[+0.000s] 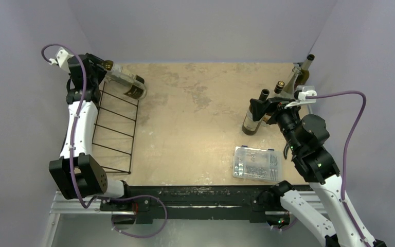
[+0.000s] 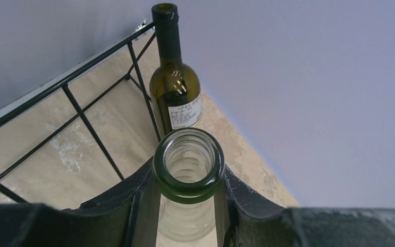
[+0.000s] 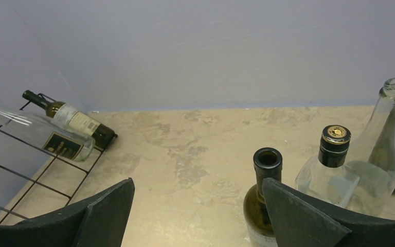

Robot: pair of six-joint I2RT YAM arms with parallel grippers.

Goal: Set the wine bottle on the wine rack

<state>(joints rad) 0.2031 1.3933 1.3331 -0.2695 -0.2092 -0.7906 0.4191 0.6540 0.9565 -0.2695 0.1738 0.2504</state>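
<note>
Clear wine bottle (image 1: 128,85) lies on its side over far end of wine rack (image 1: 114,130), at far left corner of table (image 1: 195,118). We see its neck clamped tight in left pincer (image 2: 186,208). Dark bottle (image 2: 177,92) lies on rack just beyond. Right pincer (image 3: 198,195) spread wide, holding nothing, beside upright bottle (image 1: 252,121) at right. Plastic box (image 1: 257,163) near front edge.

White-shelled arms (image 1: 77,128), black joints (image 1: 85,175), looping purple cables (image 1: 339,93), black left hand (image 1: 99,67) and right hand (image 1: 270,107).
</note>
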